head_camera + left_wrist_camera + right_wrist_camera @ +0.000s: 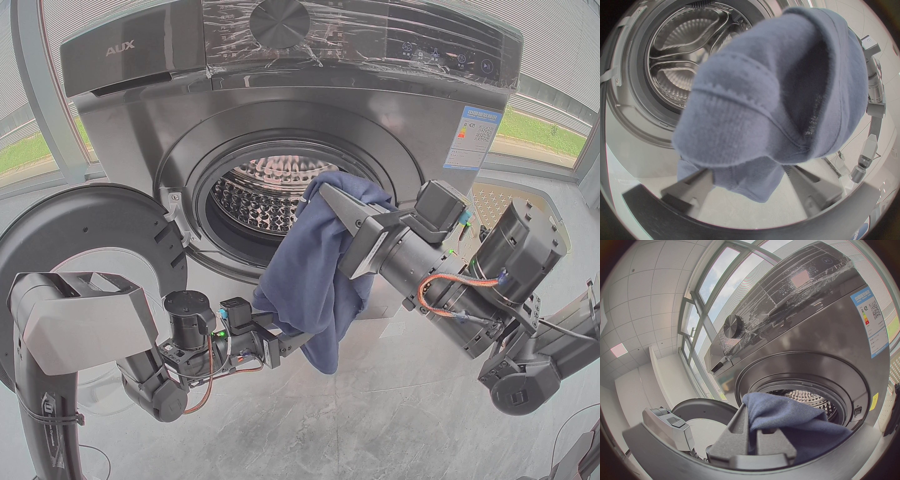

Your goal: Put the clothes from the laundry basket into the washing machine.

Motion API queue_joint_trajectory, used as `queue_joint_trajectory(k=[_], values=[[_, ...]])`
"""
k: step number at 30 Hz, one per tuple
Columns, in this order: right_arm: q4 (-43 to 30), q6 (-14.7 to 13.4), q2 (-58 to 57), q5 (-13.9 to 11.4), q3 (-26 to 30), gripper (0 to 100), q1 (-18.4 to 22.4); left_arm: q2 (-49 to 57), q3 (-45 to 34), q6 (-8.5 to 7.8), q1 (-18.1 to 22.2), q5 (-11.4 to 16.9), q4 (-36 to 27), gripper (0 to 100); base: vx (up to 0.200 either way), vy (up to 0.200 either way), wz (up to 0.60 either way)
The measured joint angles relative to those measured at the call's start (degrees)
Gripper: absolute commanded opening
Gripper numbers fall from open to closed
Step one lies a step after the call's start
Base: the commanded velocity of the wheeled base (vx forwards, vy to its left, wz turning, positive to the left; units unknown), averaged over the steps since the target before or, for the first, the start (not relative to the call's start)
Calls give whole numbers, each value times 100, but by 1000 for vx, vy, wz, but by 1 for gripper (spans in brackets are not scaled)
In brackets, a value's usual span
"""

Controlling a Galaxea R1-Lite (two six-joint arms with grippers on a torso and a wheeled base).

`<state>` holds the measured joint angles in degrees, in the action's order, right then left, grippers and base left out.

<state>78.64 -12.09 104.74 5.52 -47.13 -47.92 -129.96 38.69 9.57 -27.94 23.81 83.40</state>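
A dark blue garment hangs in front of the washing machine's open drum. My right gripper is shut on the garment's top edge, level with the drum mouth; in the right wrist view the cloth drapes over that gripper before the drum. My left gripper sits lower, at the garment's hanging bottom. In the left wrist view its fingers stand wide apart and open, with the cloth hanging above and between them, and the drum behind.
The machine's round door is swung open to the left, close to my left arm. A pale perforated basket stands on the floor to the right of the machine, behind my right arm. Grey tiled floor lies below.
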Motion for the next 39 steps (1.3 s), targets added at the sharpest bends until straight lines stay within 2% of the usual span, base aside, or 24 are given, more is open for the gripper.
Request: queue_joint_trajectory(k=[16,22,25,31,38,39], values=[[-1,27,2,5,74,0,115,-9,-199,-5,-4,-33,484,0,0,0,0],[-44,41,-6,17,223,0,539,480,-711,-54,-17,-30,503,0,0,0,0],[-34,39,-17,17,405,0,749,775,-914,-51,0,-79,507,0,0,0,0],[76,9,-28,-22,1093,0,975,1440,-1169,33,208,-411,507,0,0,0,0],[130,0,44,-41,1449,0,1028,2081,-1296,191,322,-468,507,0,0,0,0],[130,0,74,-41,1486,100,1033,2178,-1295,208,322,-466,507,0,0,0,0]])
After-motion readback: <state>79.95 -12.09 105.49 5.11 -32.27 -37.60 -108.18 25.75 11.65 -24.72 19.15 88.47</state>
